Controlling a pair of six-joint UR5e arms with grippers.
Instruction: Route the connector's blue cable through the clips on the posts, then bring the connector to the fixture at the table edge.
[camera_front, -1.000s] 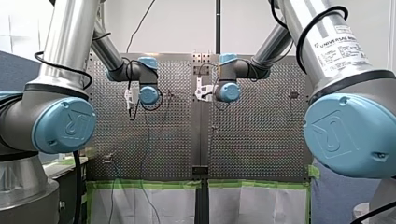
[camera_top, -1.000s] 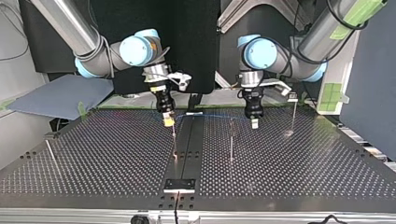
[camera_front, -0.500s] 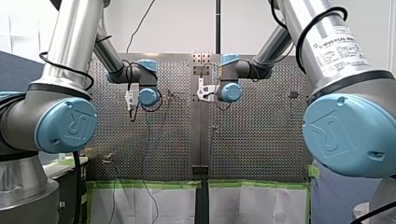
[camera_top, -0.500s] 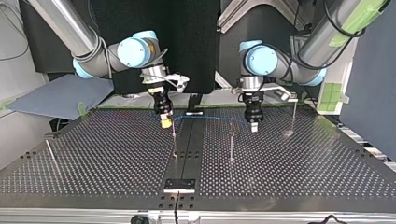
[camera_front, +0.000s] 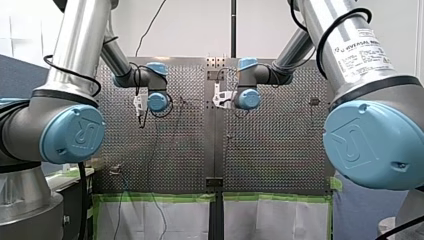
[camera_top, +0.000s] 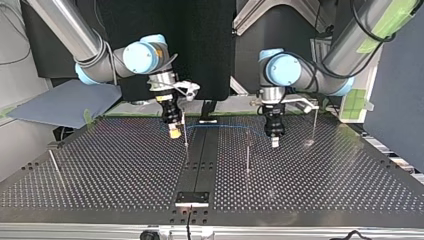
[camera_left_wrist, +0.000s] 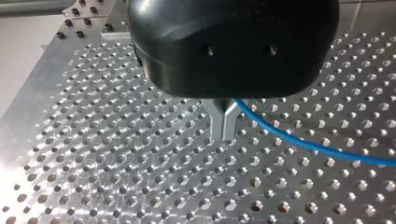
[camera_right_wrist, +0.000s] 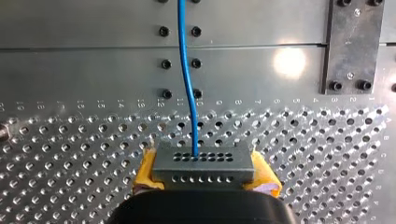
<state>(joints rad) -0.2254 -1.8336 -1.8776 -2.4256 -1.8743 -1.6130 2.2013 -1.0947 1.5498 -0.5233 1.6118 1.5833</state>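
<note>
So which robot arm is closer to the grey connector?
My right. My right fingers hold the connector between yellow pads. My left fingers are farther off, pinching the blue cable partway along it.

A white label (camera_front: 367, 47) on my right arm (camera_front: 336, 30), at the front view's near right, is showing "UNIVERSAL ROBOTS" above print too fine to read. The blue cap (camera_front: 74, 134) on my left arm (camera_front: 76, 50) and the blue cap (camera_front: 365, 145) on my right are each carrying a raised UR logo. In the right wrist view, small engraved numbers (camera_right_wrist: 275, 101) are running along the tabletop (camera_right_wrist: 93, 65), from 1 up to about 20.
</note>
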